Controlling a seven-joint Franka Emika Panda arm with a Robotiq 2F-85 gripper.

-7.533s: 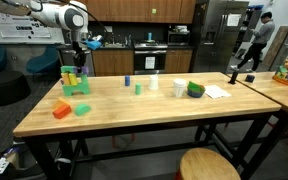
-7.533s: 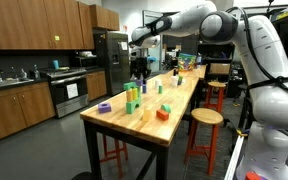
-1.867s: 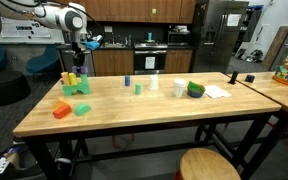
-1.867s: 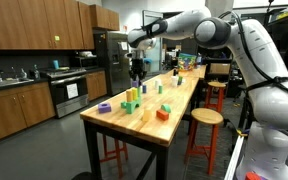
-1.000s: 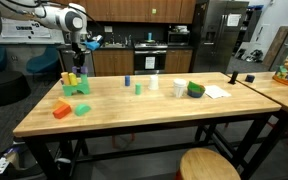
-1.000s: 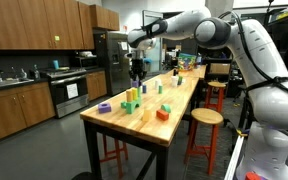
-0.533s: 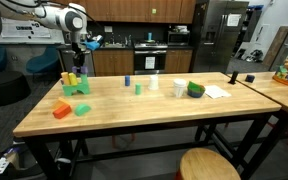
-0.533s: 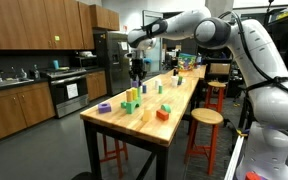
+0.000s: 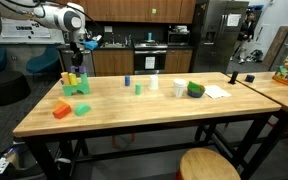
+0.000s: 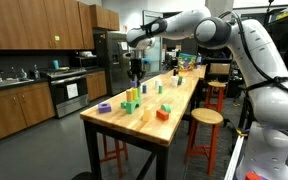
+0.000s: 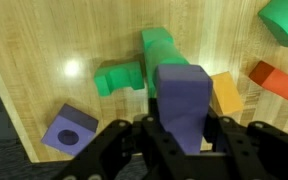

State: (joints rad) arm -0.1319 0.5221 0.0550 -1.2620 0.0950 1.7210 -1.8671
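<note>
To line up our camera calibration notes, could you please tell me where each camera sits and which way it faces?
Exterior view: beside the table's long side, facing the kitchen cabinets; the arm shows upper left, gripper above the green blocks.
Exterior view: beyond the table's end, looking along it toward the fridge; the arm reaches in from the right.
Wrist view: looks down past the fingers at the purple block they clamp.
Shared: all three show the green blocks.

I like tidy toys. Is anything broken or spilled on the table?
Nothing stands out. The tool holds a purple block above the green ones lying on the table, and nothing looks broken or spilled.
</note>
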